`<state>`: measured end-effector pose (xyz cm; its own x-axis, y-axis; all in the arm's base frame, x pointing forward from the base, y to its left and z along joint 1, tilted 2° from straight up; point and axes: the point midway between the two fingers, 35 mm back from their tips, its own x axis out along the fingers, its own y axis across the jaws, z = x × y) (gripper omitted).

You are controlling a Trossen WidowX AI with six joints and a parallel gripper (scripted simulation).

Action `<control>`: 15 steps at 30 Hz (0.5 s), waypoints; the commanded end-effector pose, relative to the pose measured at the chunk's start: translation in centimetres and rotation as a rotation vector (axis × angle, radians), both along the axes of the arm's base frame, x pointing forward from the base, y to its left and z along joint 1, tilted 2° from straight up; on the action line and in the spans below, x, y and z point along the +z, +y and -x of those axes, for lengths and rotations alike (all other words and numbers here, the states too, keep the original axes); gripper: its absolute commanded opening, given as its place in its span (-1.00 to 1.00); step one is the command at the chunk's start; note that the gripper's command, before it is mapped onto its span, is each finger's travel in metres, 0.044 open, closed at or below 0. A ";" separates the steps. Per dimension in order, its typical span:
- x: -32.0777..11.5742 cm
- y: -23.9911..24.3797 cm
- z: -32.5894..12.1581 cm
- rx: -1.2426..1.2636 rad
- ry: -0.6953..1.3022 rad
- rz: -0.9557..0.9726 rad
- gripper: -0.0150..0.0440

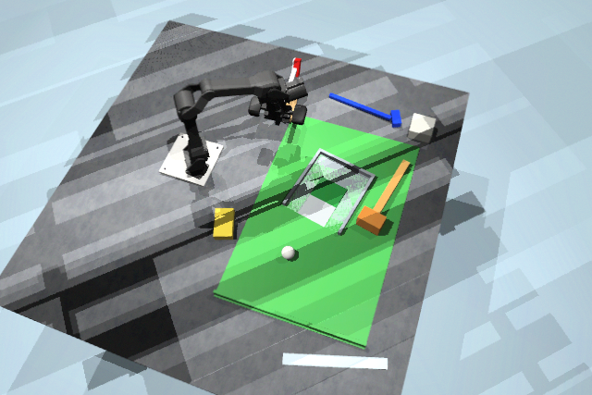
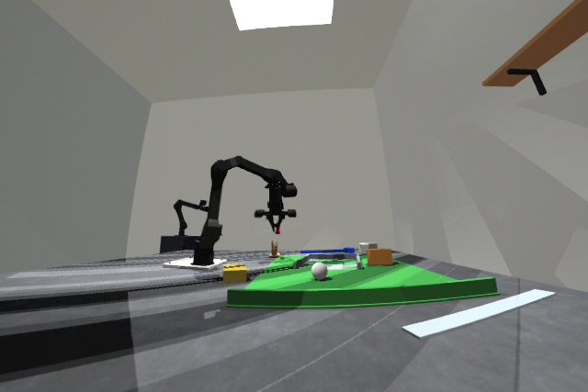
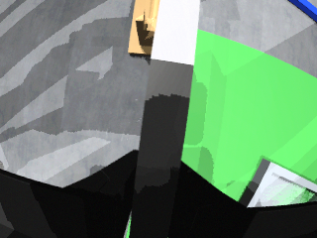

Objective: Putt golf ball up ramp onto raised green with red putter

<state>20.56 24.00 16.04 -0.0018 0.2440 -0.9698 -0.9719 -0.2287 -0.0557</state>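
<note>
Grey tabletop (image 1: 133, 123) (image 2: 180, 340) (image 3: 109, 99); gripper (image 1: 287, 116) (image 2: 276, 228) (image 3: 153, 161), upper centre of the top view, clamped on red putter (image 1: 296, 67) (image 2: 276, 226) (image 3: 174, 32). Advisable: raise level, clearing wooden stand (image 1: 292, 104) (image 2: 274, 253) (image 3: 139, 35).

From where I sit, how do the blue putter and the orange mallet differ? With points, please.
The blue putter (image 1: 361, 106) (image 2: 325, 251) lies off the green mat (image 1: 329, 285) (image 2: 360, 295); the orange mallet (image 1: 371, 219) (image 2: 379, 256) lies on it. The putter's head is small, the mallet's a chunky block. The putter is blue throughout; the mallet has a paler handle than head. Both are long-handled and out of the jaws.
</note>
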 end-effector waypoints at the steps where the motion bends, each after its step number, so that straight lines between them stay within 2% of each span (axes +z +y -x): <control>1: 0.0 -1.5 -1.4 -0.086 0.005 0.004 -0.49; 15: 0.4 -8.0 -6.0 -0.391 0.014 0.030 -0.49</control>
